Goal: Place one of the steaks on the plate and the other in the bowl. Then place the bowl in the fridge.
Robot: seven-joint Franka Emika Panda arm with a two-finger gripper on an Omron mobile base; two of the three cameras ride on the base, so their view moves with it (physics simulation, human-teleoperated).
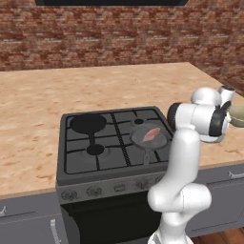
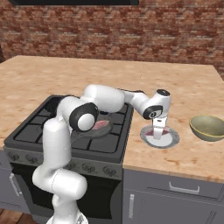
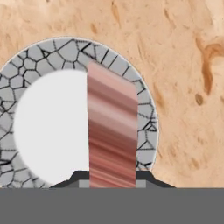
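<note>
My gripper hangs straight down over the plate, shut on a steak. The steak stands on edge between the fingertips, just above the plate's white middle. A cracked grey rim rings that plate on the counter right of the stove. The other steak lies in the grey frying pan. The olive-tan bowl sits empty on the counter to the right of the plate. The fridge is out of view.
A black skillet rests on the stove's back left burner. The stove is set into a wooden counter with a brick wall behind. The counter's front edge runs just below the plate and bowl.
</note>
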